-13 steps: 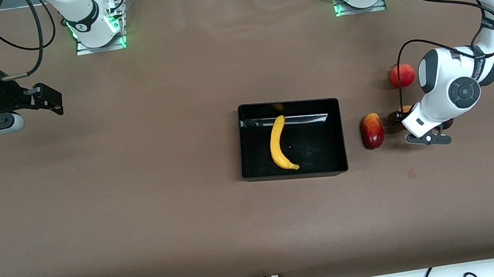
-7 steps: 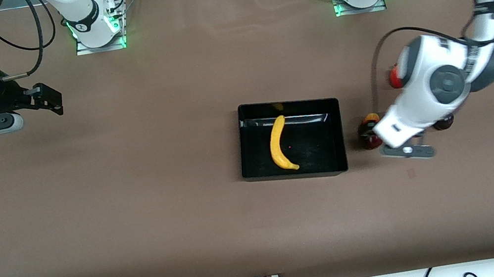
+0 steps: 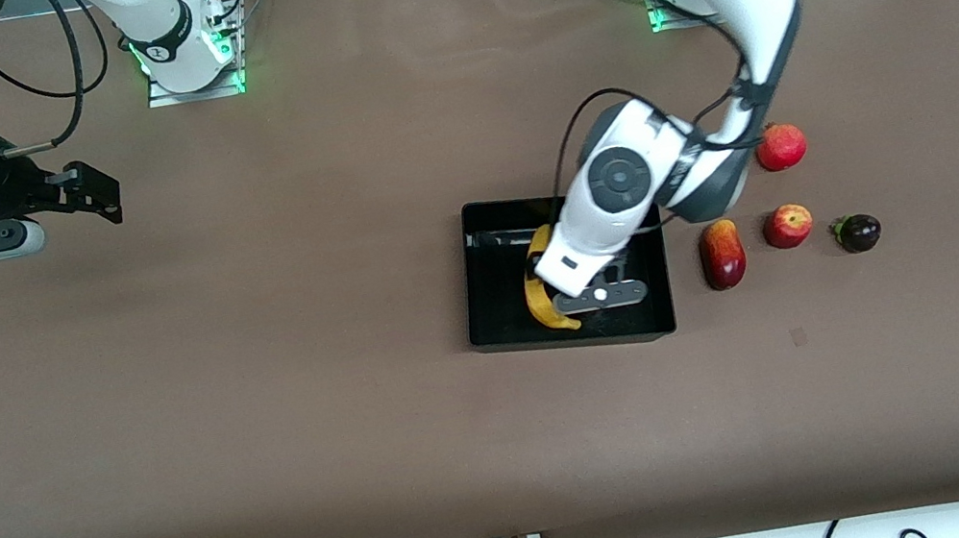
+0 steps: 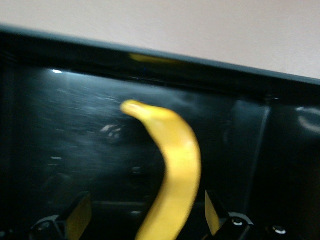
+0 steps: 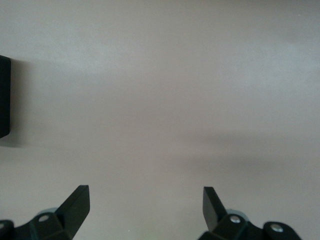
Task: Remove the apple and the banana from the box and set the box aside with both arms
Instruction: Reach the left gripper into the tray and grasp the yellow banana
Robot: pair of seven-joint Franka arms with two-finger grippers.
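The black bin (image 3: 492,306) sits mid-table with the yellow banana (image 3: 534,299) lying in it. My left gripper (image 3: 592,287) hangs over the bin, above the banana. In the left wrist view the banana (image 4: 177,165) runs between the open fingers (image 4: 80,216) of the left gripper (image 4: 145,220) without touching them. The red apple (image 3: 787,225) with yellowish streaks rests on the table beside the bin, toward the left arm's end. My right gripper (image 3: 98,192) waits open and empty over bare table at the right arm's end, and it also shows in the right wrist view (image 5: 145,210).
A red-orange mango (image 3: 722,254) lies between the bin and the apple. A red pomegranate (image 3: 781,146) lies farther from the front camera than the apple. A small dark purple fruit (image 3: 858,232) lies beside the apple. A corner of the bin (image 5: 4,95) shows in the right wrist view.
My left arm has swung from beside the apple, across the mango, to over the bin. The apple stays on the table. The right arm has not moved.
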